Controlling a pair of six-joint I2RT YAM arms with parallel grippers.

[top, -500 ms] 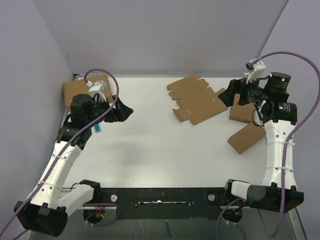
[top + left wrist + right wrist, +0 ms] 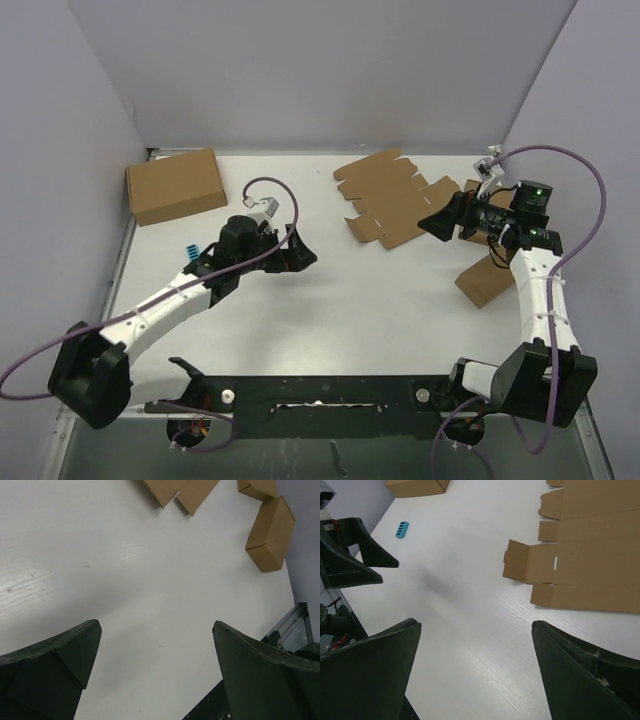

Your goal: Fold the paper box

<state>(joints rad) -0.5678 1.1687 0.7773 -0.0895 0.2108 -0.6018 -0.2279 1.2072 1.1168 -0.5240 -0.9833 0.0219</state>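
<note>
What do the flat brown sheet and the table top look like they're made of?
The paper box: thin brown cardboard, matte, judging by its die-cut flaps, slots and crisp crease lines. The table: white board, slight sheen, faint wood-like grain in the wrist views; probably laminate or painted wood, but unclear.

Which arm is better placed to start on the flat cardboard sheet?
Right. The right gripper, open, hangs at the edge of the paper box; the left gripper, also open, sits farther off over bare table.
</note>
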